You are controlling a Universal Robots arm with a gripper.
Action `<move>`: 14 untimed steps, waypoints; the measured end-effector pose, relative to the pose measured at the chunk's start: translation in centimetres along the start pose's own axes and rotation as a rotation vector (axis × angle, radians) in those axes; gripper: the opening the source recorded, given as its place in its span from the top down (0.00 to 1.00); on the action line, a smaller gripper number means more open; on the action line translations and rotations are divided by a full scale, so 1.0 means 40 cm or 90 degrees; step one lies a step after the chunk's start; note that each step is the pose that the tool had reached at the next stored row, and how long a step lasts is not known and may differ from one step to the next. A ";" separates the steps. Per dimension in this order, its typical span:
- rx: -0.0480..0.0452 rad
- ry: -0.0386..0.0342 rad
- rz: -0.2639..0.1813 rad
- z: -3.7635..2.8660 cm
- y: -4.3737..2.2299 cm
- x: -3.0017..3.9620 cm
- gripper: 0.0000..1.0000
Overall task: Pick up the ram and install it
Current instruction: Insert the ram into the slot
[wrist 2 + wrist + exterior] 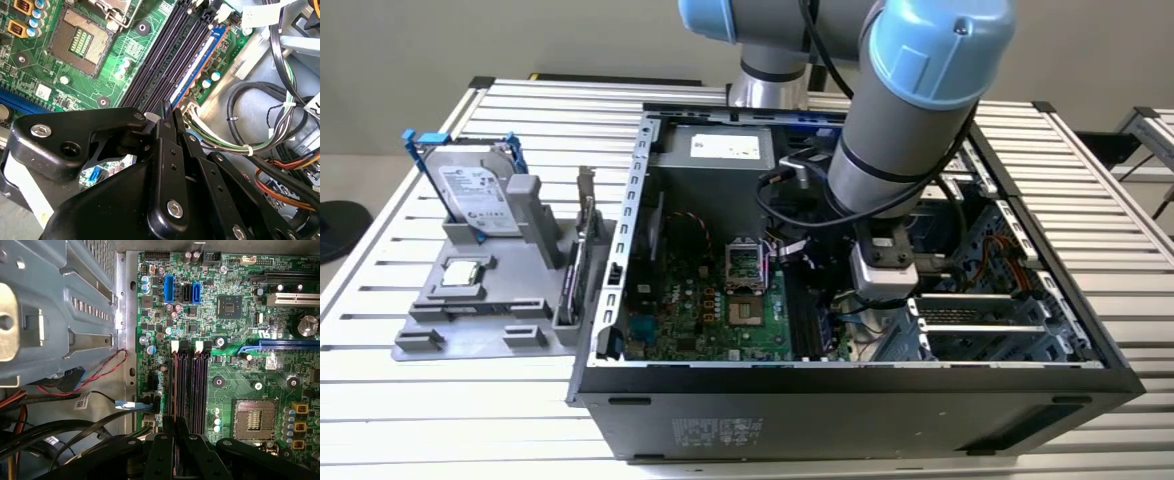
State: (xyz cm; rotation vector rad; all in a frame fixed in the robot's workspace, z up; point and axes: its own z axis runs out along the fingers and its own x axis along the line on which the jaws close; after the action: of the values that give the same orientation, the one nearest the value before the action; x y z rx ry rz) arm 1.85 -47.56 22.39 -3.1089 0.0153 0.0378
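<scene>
One ram (197, 67) lengthwise in slot

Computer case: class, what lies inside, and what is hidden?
A green motherboard, its empty processor socket, long dark slots, the ram at the outermost one, and cables. The claw covers the slots' far ends.

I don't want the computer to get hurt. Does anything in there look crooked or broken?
Nothing stands out. In the second wrist view the ram lies straight along the outermost slot, in line with the empty black slots beside it, with the gripper at one end. Nothing looks bent or broken.
</scene>
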 end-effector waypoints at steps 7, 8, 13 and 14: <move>0.0000 -0.0001 0.000 -0.001 -0.001 0.002 1.00; -0.0001 -0.0001 0.000 -0.002 -0.001 0.002 1.00; 0.0003 0.0000 0.000 -0.005 -0.001 0.002 1.00; 0.0003 0.0000 0.000 -0.005 -0.001 0.002 1.00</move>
State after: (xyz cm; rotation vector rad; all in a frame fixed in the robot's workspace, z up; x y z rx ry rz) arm 1.92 -47.53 22.57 -3.1084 0.0164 0.0378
